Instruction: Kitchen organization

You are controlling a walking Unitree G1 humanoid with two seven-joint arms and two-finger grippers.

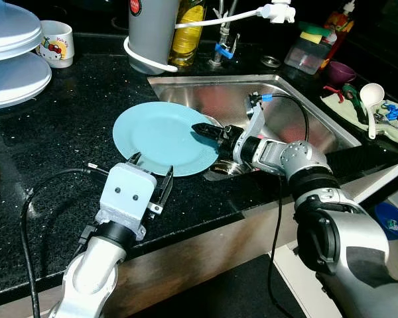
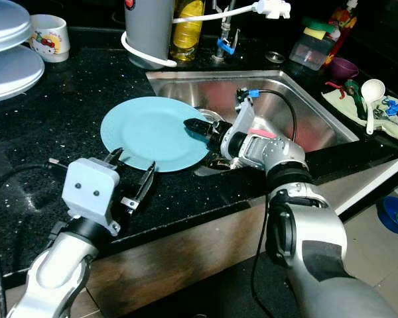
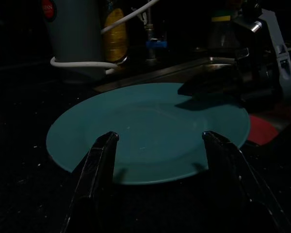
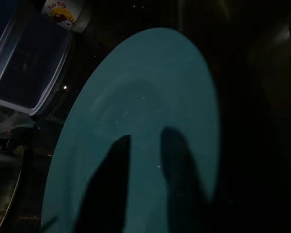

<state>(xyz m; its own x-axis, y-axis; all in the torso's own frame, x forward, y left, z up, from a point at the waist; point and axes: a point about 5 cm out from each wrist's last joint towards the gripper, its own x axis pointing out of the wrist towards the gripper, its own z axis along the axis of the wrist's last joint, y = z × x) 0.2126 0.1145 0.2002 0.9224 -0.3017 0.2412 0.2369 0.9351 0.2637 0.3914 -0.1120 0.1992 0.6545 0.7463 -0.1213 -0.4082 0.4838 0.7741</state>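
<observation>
Evidently the right gripper (image 1: pixel 205 130) pinches the teal plate (image 1: pixel 162 138) by its sink-side rim, steadying it half over the sink (image 1: pixel 298 93) edge, while the left gripper (image 1: pixel 150 173) waits spread wide at its near rim.

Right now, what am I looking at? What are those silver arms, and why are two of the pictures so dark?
It is a robot tidying a kitchen. Two pictures come from cameras in its head, looking down at a black counter and a metal sink. The two dark ones come from small cameras on its wrists, looking along its black fingers. A round teal plate lies on the counter, poking over the sink's edge. The right gripper has its fingers over the plate's rim at the sink side. The left gripper waits open at the plate's near edge. A cartoon mug stands further back.
</observation>
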